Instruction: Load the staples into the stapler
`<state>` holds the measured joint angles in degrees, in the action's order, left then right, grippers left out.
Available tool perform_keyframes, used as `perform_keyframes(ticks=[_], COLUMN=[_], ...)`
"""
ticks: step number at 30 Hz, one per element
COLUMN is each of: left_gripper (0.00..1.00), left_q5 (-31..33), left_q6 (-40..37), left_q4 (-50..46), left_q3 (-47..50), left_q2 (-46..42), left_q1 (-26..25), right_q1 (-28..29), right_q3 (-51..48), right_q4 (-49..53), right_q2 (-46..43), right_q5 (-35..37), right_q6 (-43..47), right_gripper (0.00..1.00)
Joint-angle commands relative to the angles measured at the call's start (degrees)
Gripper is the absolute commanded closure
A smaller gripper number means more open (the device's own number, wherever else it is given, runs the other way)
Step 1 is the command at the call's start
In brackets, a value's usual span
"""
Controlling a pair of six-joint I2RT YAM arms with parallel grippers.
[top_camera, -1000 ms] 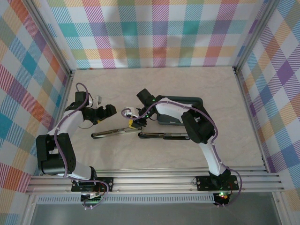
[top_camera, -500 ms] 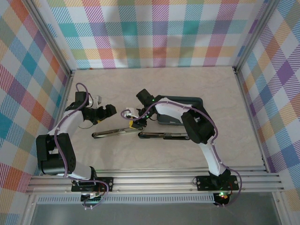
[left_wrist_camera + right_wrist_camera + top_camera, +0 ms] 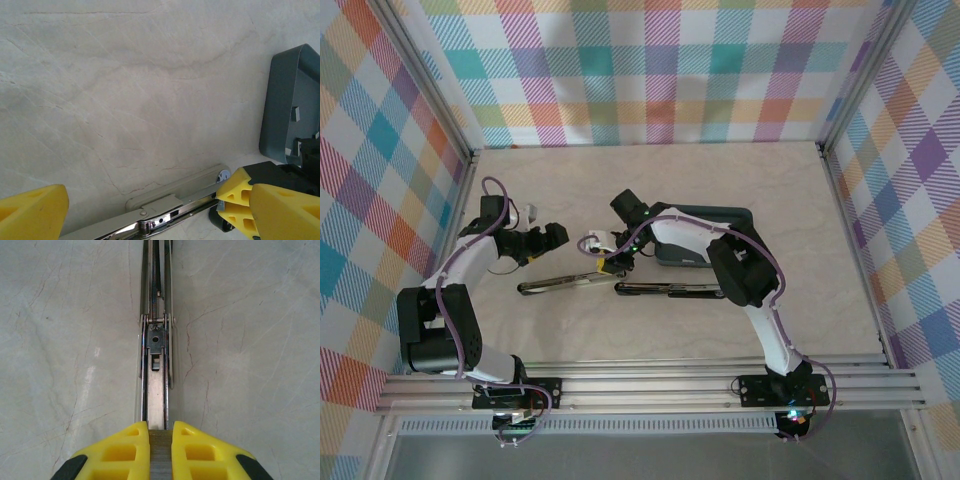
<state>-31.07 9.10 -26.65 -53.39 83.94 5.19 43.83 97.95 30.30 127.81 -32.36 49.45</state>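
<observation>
Our right tool (image 3: 160, 432) is clamped together on a strip of the staples (image 3: 160, 460). It holds the strip lengthwise and low, so that the ribbed end lines up with the open channel of the stapler (image 3: 156, 345) straight ahead. The strip sits at the channel's near mouth and, as far as we can judge, is not yet slid in. The stapler lies unfolded flat on the table (image 3: 60, 340), which leaves its magazine facing up for loading. Our left tool (image 3: 147, 187) hangs with fingers wide apart, holding nothing, well above the table, behind the stapler's other half. We think it is placed there to steady the stapler if it shifts. A dark grey tray (image 3: 285, 100) stands near, behind the stapler.
</observation>
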Motion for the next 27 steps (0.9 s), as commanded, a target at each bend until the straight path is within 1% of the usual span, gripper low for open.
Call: perform_keyframes(ticks=[1,7,14,27], left_gripper=[0.07,0.07,0.07,0.07], left_q5=[-1.71,-1.65,-1.49,-1.33], left_q6=[-1.28,-1.37,-1.45,-1.56], left_q4=[0.17,0.11,0.01,-0.08], left_q3=[-0.19,-0.08,-0.14,-0.13], left_q2=[0.22,0.03,0.04,-0.13], left_q1=[0.7,0.7,0.65,0.7], right_q1=[-0.33,-0.33,-0.33,-0.33], right_q3=[0.58,0.66,0.75,0.88], right_q4=[3.75,5.55,6.28,6.48], right_q2=[-0.84,-0.6,-0.5,-3.48], right_q5=[1.66,3.73,3.83,3.33], right_q6=[2.09,3.61,3.94,3.85], right_gripper=[0.86,0.86,0.85,0.85])
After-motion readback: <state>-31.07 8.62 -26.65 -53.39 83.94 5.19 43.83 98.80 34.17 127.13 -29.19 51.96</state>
